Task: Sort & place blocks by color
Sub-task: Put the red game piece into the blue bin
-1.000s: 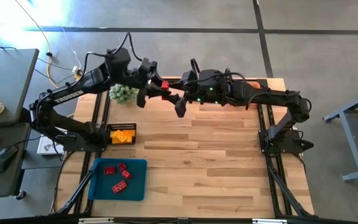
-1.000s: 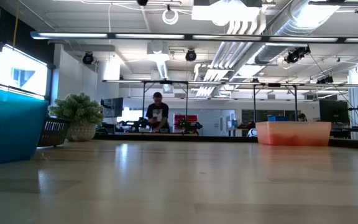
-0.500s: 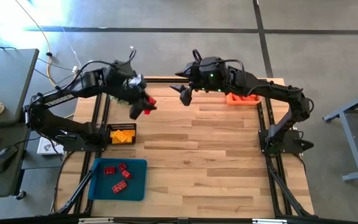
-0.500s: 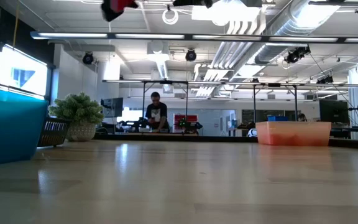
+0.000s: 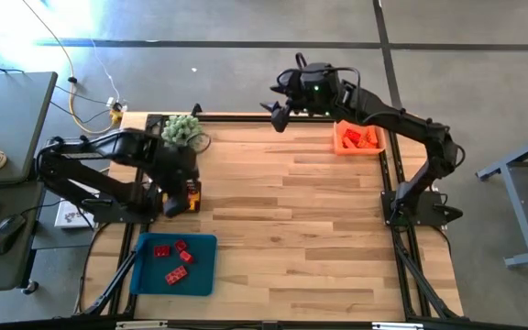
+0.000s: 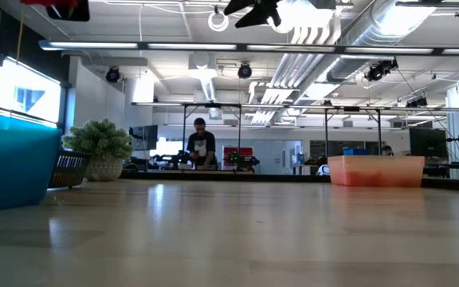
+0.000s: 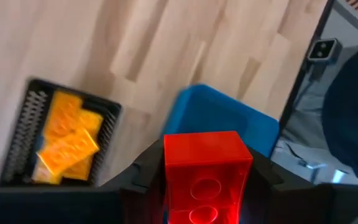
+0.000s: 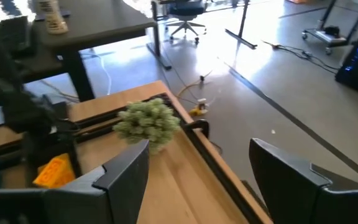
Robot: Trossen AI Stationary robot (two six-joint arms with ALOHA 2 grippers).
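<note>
My left gripper [image 5: 175, 199] hovers over the black basket [image 5: 191, 195] of yellow blocks [image 7: 67, 140], shut on a red block [image 7: 207, 177]. The same block shows at the upper edge of the low view [image 6: 54, 7]. A blue tray [image 5: 174, 264] with several red blocks [image 5: 174, 258] lies at the near left. An orange tray [image 5: 357, 139] with orange blocks stands at the far right. My right gripper [image 5: 278, 115] hangs open above the table's far edge, touching nothing. My left gripper pinches the red block by two opposite side faces [image 7: 173, 180], one dark finger [image 7: 143, 180] on each side. The studded face points toward the wrist camera. The block is lifted clear, high above the table, over the basket and the blue tray's edge.
A green spiky plant ball [image 5: 181, 131] sits at the far left corner, beside the left arm. Bare wood stretches across the table's middle and near right. A desk [image 5: 7, 128] stands left of the table; a person [image 6: 201, 146] is far off in the room behind.
The two grippers stood close together at the far middle, with the red block between them. My left gripper then carried the block toward the table's left and near side, ending over the black basket. My right gripper drew back toward the far edge.
</note>
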